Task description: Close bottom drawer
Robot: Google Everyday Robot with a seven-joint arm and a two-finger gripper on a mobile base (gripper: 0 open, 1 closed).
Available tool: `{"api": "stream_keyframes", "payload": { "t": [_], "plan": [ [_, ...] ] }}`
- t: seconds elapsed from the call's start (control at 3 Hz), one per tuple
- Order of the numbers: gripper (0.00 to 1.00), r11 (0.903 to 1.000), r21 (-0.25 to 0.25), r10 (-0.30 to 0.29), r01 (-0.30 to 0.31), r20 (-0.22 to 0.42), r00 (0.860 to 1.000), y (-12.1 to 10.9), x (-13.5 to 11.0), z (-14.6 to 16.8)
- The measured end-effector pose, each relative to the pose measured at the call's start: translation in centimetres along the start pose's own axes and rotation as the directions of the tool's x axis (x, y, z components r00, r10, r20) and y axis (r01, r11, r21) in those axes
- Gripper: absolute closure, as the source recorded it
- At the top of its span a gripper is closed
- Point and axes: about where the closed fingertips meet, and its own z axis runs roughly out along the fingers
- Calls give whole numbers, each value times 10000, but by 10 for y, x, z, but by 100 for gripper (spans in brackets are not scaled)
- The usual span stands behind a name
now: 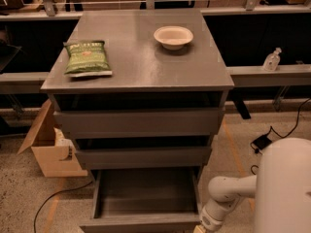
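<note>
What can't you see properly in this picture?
- Pincer: at the bottom edge of the camera view, beside the right front corner of the bottom drawer. The edge cuts most of it off.
- Bottom drawer: pulled out, and the same edge cuts through its front panel.
- Green bag: its words are too small to read.
- Cardboard box: partly hidden behind the cabinet, so what is inside cannot be told.

Dim warm light on the speckled terrazzo floor (24, 198), open brown cardboard box (48, 154) left, long grey shelf (272, 74) behind; tool (199, 228) down at the bottom edge.
</note>
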Motion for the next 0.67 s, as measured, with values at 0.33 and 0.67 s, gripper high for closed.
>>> {"api": "stream_keyframes", "payload": {
  "t": [0.33,0.67],
  "plan": [
    [64,9998,-177,39,-40,-39,10000,-8,-8,30],
    [87,9999,-155,-6,8,134,9999,-17,-19,57]
  ]
}}
